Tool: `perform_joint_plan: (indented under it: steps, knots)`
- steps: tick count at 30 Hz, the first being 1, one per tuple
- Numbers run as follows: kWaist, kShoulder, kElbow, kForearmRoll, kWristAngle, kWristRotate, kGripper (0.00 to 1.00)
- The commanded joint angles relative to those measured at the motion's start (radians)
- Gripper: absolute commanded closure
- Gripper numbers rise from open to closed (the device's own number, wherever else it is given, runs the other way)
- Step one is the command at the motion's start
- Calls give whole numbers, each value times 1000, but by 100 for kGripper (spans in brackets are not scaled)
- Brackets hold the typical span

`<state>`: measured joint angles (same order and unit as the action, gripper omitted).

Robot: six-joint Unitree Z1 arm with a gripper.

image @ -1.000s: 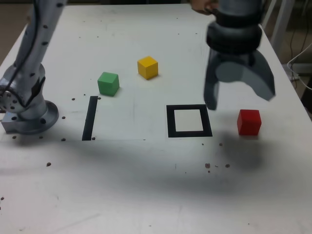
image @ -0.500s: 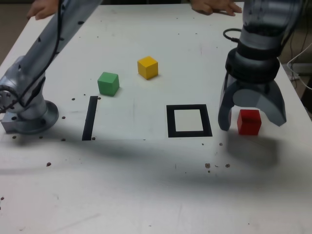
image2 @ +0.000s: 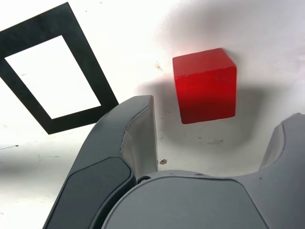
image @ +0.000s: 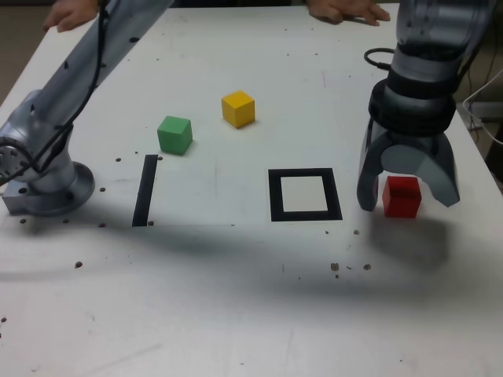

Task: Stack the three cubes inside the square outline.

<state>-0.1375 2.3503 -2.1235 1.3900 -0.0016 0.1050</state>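
Scanning from the exterior view's left: your arm's base (image: 43,184) sits at the left edge of the white desk (image: 236,298), arm reaching across overhead toward the right side. Next, a straight black strip (image: 145,190) lies flat, just right of the base. The green cube (image: 174,134) sits just above the strip's far end, apart from it. The yellow cube (image: 238,108) is near the green one, a bit further toward the far edge, not touching. Mid-desk you have the square outline (image: 305,195), black frame with white centre, nothing inside it. Right of it, toward the desk's right edge, the red cube (image: 402,196) sits on the desk, outside the outline and near it. Your gripper (image: 407,196) points down over the red cube, jaws spread, one each side of it. In the wrist view the red cube (image2: 205,85) sits between the fingers (image2: 133,138) with gaps on both sides, so no pinch on it; the gripper (image2: 217,129) is spread wider than the cube. The outline (image2: 50,76) shows beside the near finger there. At the far edge, a person's hand (image: 342,11) rests on the desk and another hand (image: 71,14) shows near the far left corner. Small dark specks are scattered on the desk.
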Motion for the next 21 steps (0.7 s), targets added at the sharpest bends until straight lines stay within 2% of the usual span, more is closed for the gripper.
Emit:
perform_joint_plan:
  steps: [1, 8, 21]
  knots:
    - [8, 11, -5, 1, 0, 3, 19]
    - [17, 26, -14, -4, 6, 6, 28]
    - [24, 44, -27, -10, 7, 12, 30]
